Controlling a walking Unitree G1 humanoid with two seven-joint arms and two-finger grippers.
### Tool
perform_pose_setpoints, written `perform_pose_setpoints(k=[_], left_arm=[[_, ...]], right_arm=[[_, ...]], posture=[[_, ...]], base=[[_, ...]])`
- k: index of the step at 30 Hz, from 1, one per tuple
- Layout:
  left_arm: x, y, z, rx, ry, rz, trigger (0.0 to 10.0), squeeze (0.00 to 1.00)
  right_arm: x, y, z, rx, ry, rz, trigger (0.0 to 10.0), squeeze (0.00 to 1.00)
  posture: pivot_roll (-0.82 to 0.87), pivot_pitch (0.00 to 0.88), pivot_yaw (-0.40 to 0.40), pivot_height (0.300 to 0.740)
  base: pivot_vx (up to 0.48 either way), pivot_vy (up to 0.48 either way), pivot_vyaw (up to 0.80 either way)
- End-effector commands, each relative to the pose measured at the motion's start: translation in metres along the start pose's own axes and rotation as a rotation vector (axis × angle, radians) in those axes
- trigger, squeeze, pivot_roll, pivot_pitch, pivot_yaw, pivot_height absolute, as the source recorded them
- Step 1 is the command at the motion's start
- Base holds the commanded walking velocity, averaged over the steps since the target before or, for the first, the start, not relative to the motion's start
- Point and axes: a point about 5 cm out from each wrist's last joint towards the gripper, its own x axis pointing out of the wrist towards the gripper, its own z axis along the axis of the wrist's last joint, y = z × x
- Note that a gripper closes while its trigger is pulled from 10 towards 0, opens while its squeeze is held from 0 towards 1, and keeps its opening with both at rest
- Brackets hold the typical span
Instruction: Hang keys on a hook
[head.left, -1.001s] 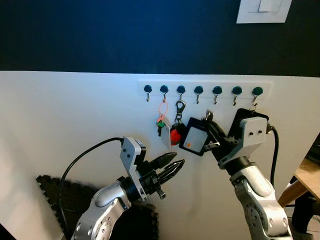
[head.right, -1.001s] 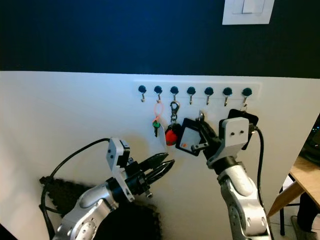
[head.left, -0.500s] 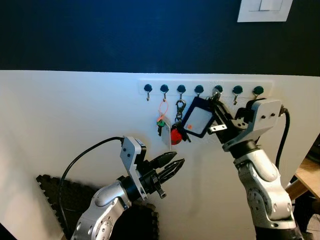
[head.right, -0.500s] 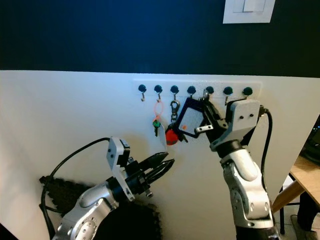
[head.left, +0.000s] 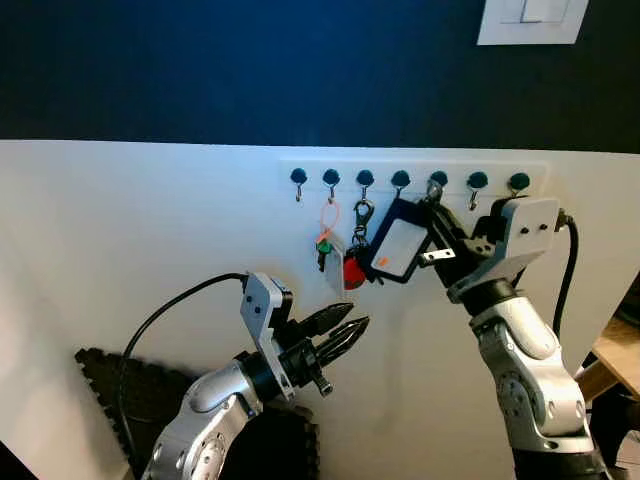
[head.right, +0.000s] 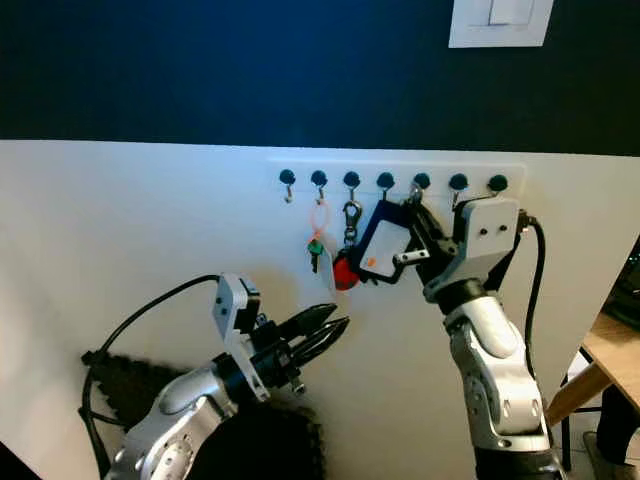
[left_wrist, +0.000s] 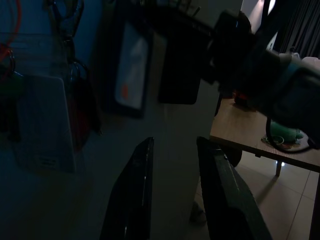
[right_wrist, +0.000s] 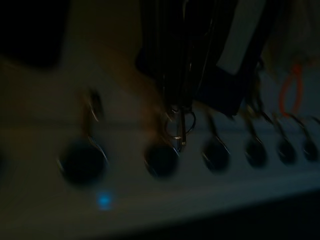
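The keys (head.left: 403, 247), with their black card tag, are being held clamped in the right gripper (head.left: 432, 222) just under the hook rail (head.left: 415, 176), the ring being raised toward the fifth hook (head.left: 438, 181) so it can be caught. The left gripper (head.left: 340, 335) is being kept lower left, jaws slightly apart and empty.

Head stereo pair faces hook rail (head.left: 410, 180) (shared); wrist cameras close, dark.

A white hook rail (head.left: 414, 172) on the wall carries an orange-looped key (head.left: 323, 240) and a red fob (head.left: 353, 270).
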Motion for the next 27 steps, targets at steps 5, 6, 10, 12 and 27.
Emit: perform_pose_setpoints(k=[5,6,10,12,27], left_arm=[[0.001,-0.002,0.002,0.008,-0.004,-0.011,10.0,0.00],[0.001,-0.002,0.002,0.008,-0.004,-0.011,10.0,0.00],[0.001,-0.002,0.002,0.008,-0.005,-0.012,10.0,0.00],[0.001,-0.002,0.002,0.009,-0.005,-0.013,10.0,0.00],[0.001,-0.002,0.002,0.013,-0.003,-0.011,10.0,0.00]], right_arm=[[-0.011,-0.011,-0.003,0.002,0.012,-0.083,10.0,0.00],[-0.011,-0.011,-0.003,0.002,0.012,-0.083,10.0,0.00],[-0.016,-0.014,-0.004,-0.008,0.009,-0.121,10.0,0.00],[-0.018,-0.015,-0.005,-0.010,0.008,-0.135,10.0,0.00],[-0.027,-0.009,-0.016,-0.003,0.040,-0.119,10.0,0.00]], posture=[[0.06,0.058,0.051,0.740],[0.06,0.058,0.051,0.740],[0.06,0.056,0.051,0.740],[0.06,0.055,0.052,0.740],[0.06,0.056,0.052,0.740]], base=[[0.000,0.000,0.00],[0.000,0.000,0.00],[0.000,0.000,0.00],[0.000,0.000,0.00],[0.000,0.000,0.00]])
